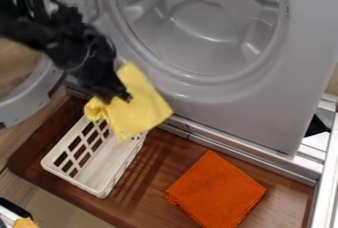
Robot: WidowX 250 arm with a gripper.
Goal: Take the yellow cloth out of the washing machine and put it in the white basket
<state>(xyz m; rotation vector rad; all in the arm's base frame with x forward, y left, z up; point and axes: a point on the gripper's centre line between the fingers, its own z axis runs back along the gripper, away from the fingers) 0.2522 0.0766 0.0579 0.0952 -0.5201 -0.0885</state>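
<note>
My black gripper (117,95) comes in from the upper left and is shut on the yellow cloth (141,111). The cloth hangs from it in front of the machine's lower front, above the far end of the white basket (96,187), covering part of that end from view. The basket is a slatted one standing on the brown wooden board. Behind and to the right is the washing machine (198,29), its round drum opening facing the camera with no cloth visible inside.
An orange cloth (216,191) lies on the wooden board (150,188) at the lower right. The open round door (25,101) stands at the left, close beside the arm. A metal rail (247,153) runs along the machine's base.
</note>
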